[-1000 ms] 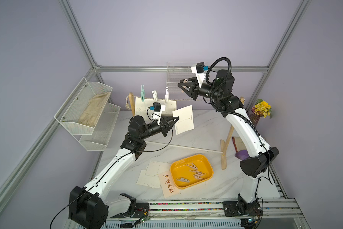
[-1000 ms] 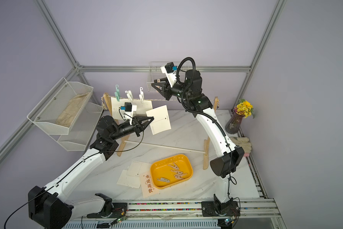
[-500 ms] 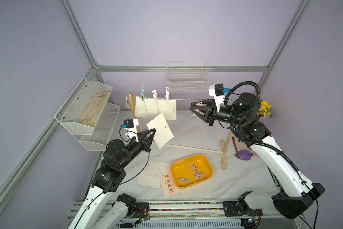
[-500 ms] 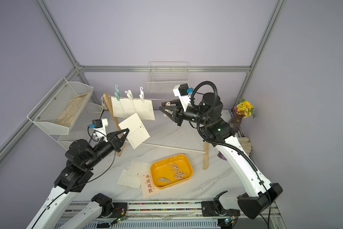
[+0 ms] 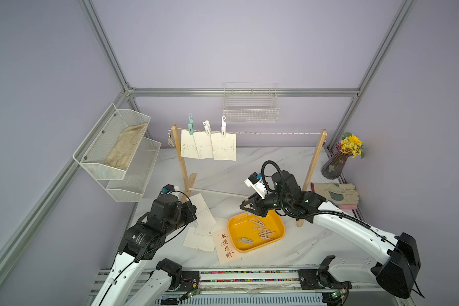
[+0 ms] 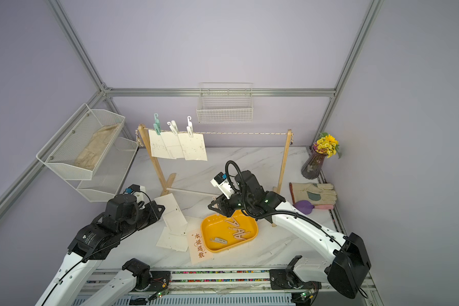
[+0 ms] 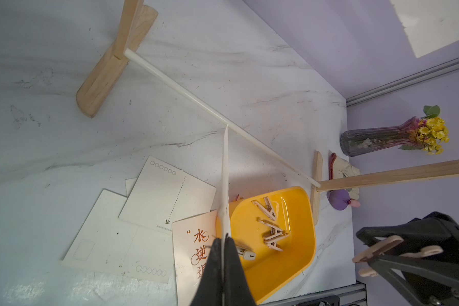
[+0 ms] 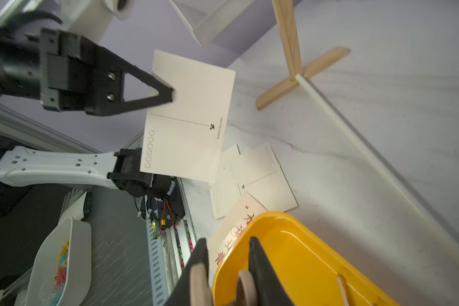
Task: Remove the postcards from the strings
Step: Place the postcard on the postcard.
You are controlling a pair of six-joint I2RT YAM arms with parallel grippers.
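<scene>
Three postcards (image 5: 208,145) hang on the string (image 5: 276,133). My left gripper (image 8: 170,96) pinches a fourth card (image 8: 188,119) (long axis slanting down toward the pile (image 5: 199,239)). My right gripper (image 5: 243,206) clamps a wooden clothespin (image 7: 376,247) above the yellow tray (image 5: 281,225).

Robot lab test cell. Aluminium frame (image 5: 244,92) around lilac panels (image 5: 223,47); marble-look table (image 5: 276,161); left arm (image 5: 123,267), right arm (image 5: 350,230) bolted to front rail (image 5: 249,276); bare wiring (image 8: 166,209) by bases.

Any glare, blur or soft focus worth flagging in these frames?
Both top views: even, soft light, faint shadows, nothing blurred. Left wrist view: bright sheen on the table, and the left gripper pinching a postcard looks soft. Right wrist view: the clothespin in the right gripper is out of focus; the yellow tray shows glare.
</scene>
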